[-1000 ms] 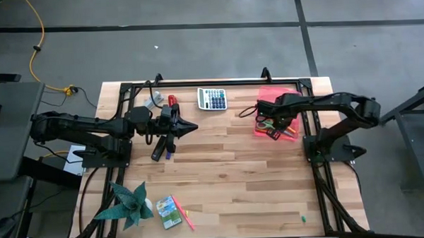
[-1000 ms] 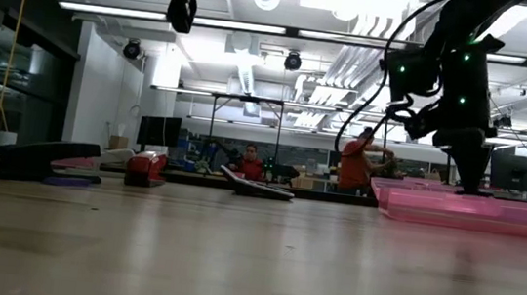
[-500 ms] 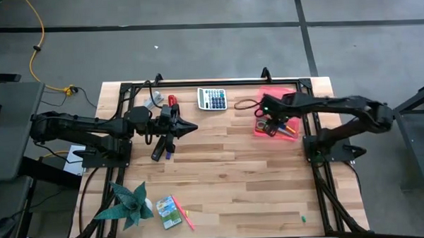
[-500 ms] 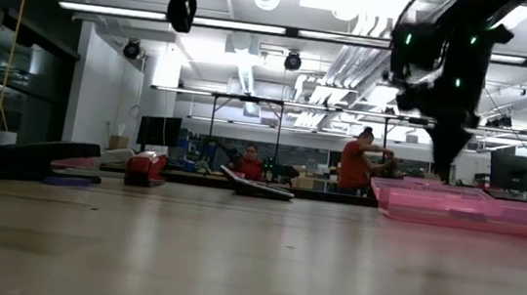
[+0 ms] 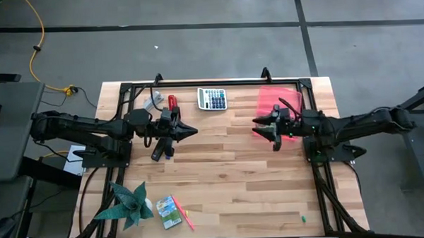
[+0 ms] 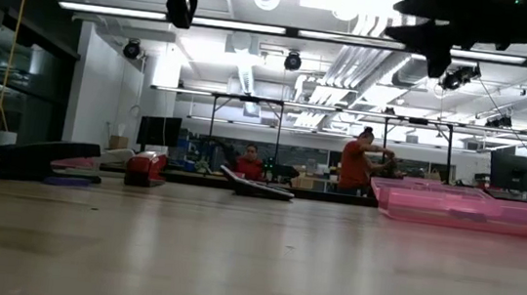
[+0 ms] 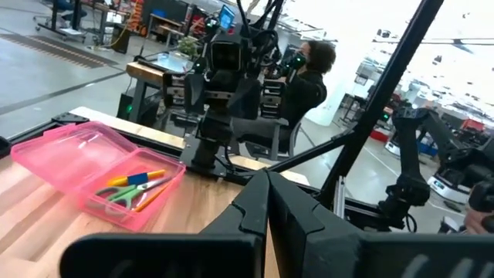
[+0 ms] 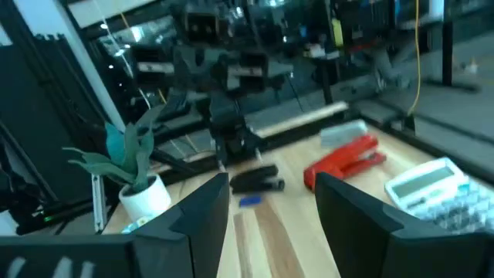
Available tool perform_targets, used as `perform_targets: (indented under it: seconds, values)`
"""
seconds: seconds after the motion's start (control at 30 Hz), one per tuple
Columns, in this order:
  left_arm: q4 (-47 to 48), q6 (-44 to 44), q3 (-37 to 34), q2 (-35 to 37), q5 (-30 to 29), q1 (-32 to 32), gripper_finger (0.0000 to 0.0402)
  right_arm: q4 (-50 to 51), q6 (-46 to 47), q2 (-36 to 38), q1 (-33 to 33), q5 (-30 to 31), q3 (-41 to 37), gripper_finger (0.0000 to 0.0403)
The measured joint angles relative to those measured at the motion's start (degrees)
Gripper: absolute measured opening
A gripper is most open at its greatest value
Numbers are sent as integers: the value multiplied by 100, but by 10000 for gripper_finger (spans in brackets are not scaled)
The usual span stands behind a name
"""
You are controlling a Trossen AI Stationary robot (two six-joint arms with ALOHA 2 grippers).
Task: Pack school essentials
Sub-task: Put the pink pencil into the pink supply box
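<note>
An open pink box (image 5: 271, 97) sits at the table's far right. In the left wrist view the pink box (image 7: 58, 150) holds green-handled scissors (image 7: 117, 193) and an orange pencil (image 7: 154, 194). My right gripper (image 5: 263, 130) hangs open and level above the box's left edge, pointing toward the table's left, with nothing between its fingers (image 8: 202, 210). My left gripper (image 5: 191, 128) hovers shut at the far left, pointing right. A green-yellow crayon box (image 5: 169, 211), a pink stick (image 5: 188, 219) and a tiny eraser (image 5: 302, 217) lie flat near the front edge.
A calculator (image 5: 212, 98) and a red stapler (image 5: 172, 103) lie at the far edge. A black stapler (image 5: 159, 150) lies under my left arm, and a potted plant (image 5: 129, 203) stands at the near left. Bare wood fills the table's middle.
My right gripper has risen out of the pink box and swung from pointing down to level, pointing toward the table's left. It has also come slightly toward the table's left. The things in the box have stayed where they were.
</note>
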State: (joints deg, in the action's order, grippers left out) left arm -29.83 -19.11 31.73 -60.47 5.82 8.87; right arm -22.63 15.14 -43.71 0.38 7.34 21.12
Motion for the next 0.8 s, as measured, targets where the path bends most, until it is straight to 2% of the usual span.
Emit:
perform_targets:
  seconds: [0.2, 0.67, 0.8]
  values:
    - [-1, 325, 0, 0, -245, -75, 1, 4, -285, -41, 227, 156, 13, 183]
    - [3, 883, 0, 0, -260, -76, 1, 9, -489, -47, 243, 123, 20, 183]
    - [3, 883, 0, 0, -260, -77, 1, 11, -755, -47, 243, 6, 22, 158]
